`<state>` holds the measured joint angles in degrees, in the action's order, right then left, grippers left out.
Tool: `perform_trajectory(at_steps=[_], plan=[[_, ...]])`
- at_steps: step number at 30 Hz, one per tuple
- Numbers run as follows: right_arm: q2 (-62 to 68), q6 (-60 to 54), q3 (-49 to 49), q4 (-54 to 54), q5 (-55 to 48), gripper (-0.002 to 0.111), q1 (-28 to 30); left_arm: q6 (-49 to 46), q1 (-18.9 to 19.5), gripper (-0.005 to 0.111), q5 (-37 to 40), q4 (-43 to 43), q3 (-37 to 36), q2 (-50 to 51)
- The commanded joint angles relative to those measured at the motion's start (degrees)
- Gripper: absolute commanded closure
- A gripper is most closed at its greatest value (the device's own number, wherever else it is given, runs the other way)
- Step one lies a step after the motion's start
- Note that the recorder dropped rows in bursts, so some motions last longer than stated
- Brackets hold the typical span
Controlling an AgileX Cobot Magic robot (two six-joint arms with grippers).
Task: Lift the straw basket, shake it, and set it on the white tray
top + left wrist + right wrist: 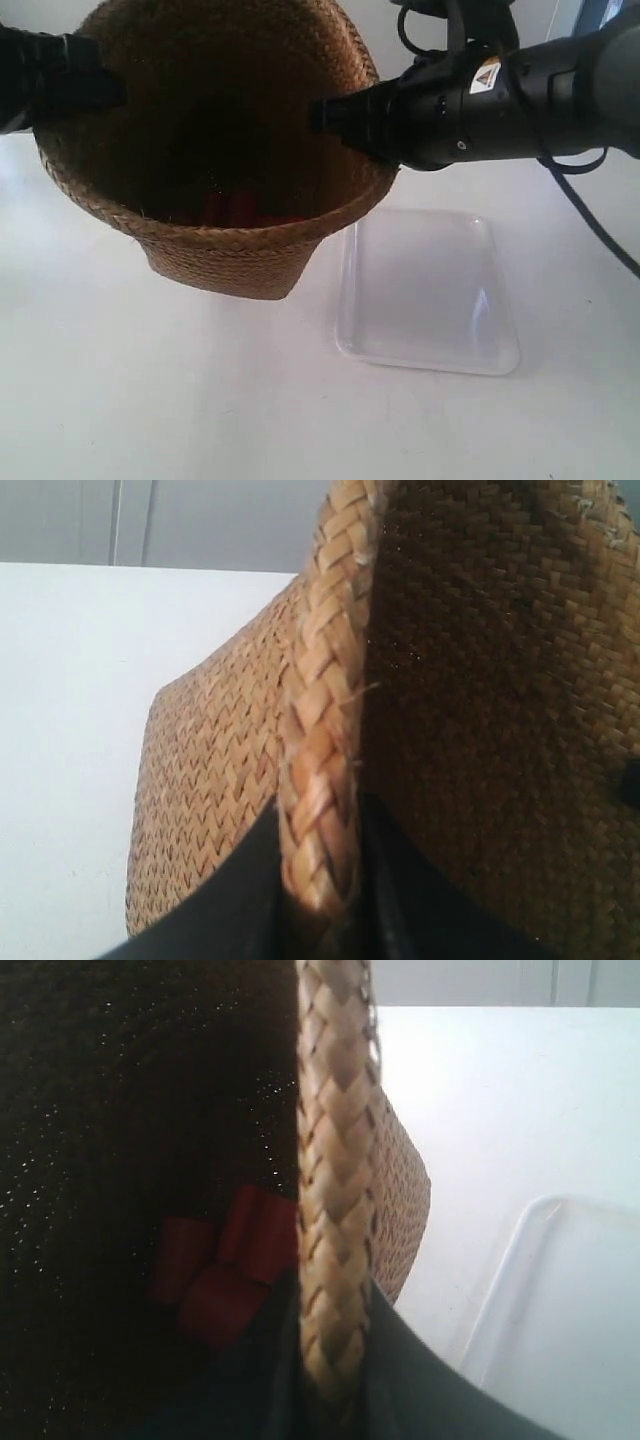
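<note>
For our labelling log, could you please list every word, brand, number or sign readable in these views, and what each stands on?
No words or numbers are readable.
Sign: an orange warning triangle on a white sticker on the arm at the exterior view's right; any print beside it is too small to read.
The straw basket and white tray show no writing.

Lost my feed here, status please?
Grippers: left gripper and right gripper shut on straw basket rim. Basket tilted beside white tray, not on it. Inside: red pieces; nothing on tray.
</note>
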<state>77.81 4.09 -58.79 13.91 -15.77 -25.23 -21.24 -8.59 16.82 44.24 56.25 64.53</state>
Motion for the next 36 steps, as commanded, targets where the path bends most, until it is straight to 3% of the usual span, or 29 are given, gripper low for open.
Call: perform_trajectory(at_steps=[1,4,7,16,22,26,36], plan=[[-0.5,-0.2,0.2,-2.9,0.0,0.108,-0.1,-1.7,-0.2,0.107,5.5,1.9,0.1,-1.2],[-0.1,-1.2,0.2,-2.9,-1.2,0.108,-0.1,-1.9,-0.2,0.107,5.9,2.9,0.1,-1.2],[0.5,-1.1,0.2,-3.3,-0.5,0.108,-0.1,-7.8,-1.1,0.107,2.5,3.3,-0.3,-1.1],[-0.6,-1.1,3.2,-5.0,4.3,0.108,-0.3,-9.0,-12.0,0.107,-10.1,2.8,-3.3,-1.2],[-4.7,-0.8,7.4,-7.7,4.4,0.108,-0.4,-9.1,-12.2,0.107,-14.2,2.6,-7.2,-1.2],[-6.4,-0.8,7.4,-7.7,3.4,0.108,-0.4,-9.9,-12.2,0.107,-11.8,1.6,-7.3,-1.2],[-1.3,-1.2,7.4,-7.2,-0.7,0.108,-0.4,-8.8,-12.1,0.107,-15.6,1.7,-8.8,-1.2]])
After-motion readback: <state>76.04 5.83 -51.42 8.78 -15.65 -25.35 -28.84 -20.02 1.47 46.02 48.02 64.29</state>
